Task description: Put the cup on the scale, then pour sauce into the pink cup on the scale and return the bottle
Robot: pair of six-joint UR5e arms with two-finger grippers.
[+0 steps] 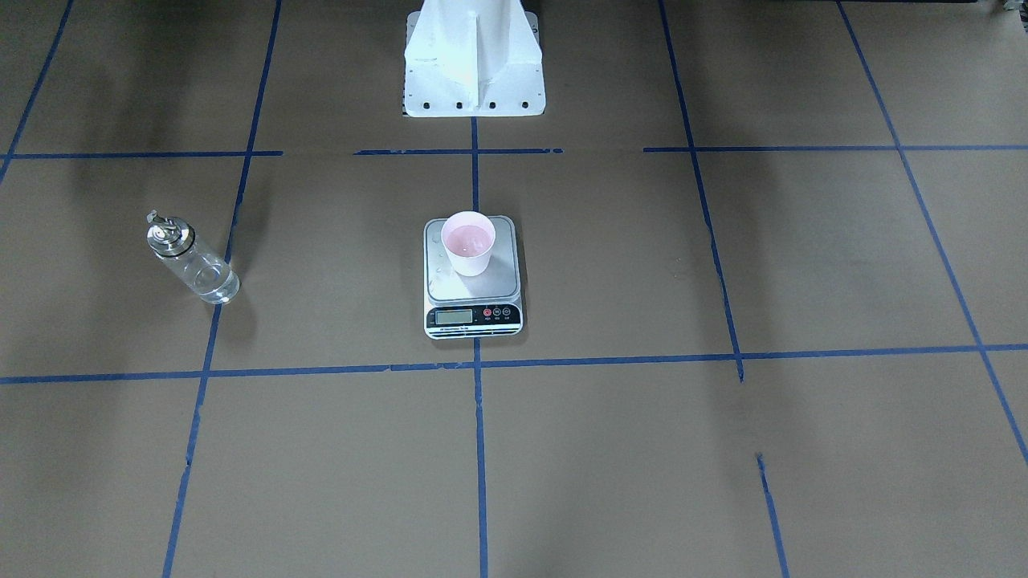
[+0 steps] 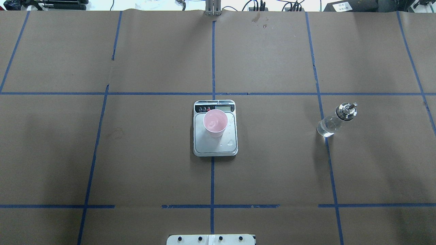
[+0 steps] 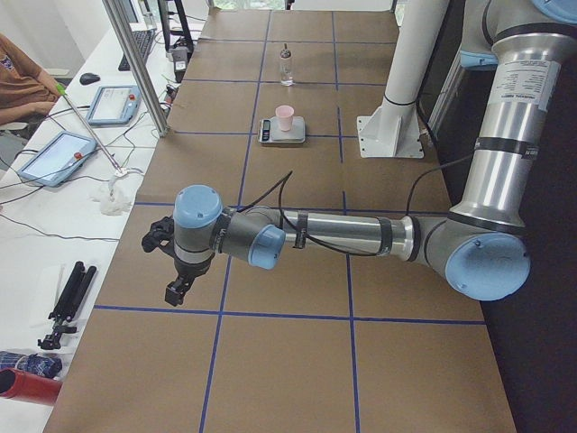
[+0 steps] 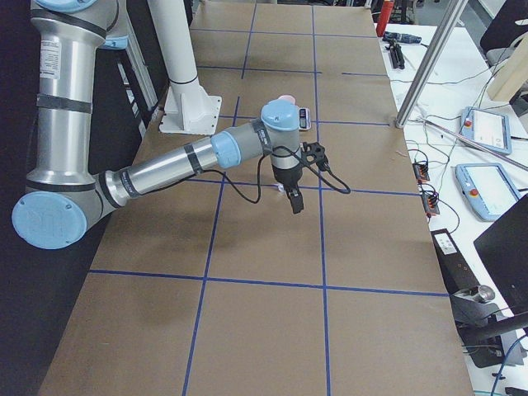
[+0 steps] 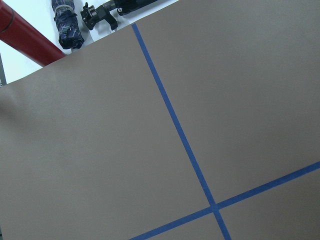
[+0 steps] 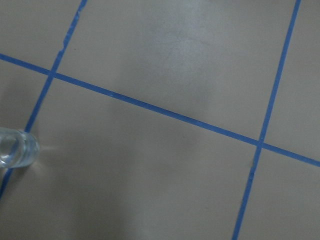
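cup stands upright on the scale, near the middle of the platform. pale liquid seems to lie in it, though glare makes that hard to confirm. a few droplets sit on the bare platform beside it.

bottle stands upright on the worktop, left of centre in the front-facing view and right of centre in the overhead. it is on a blue tape line, well apart from the scale. long axis vertical, spout cap up. clear sauce fills its lower part. nothing grips it.

left hand hangs over bare worktop, lower left of the left side view, far from every task thing. right hand hangs above the worktop, mid-frame in the right side view. both show only in the side views, and both are open.

key relation: the right wrist view catches a round of clear glass at its lower left edge, the bottle. that puts the bottle just off to one side of the right hand, so the right arm is much the nearer.

judgement: cup placed and bottle set down, so the task reads as done or nearly so. any further reach for the bottle falls to the right arm, meeting the vertical cylinder from the side.
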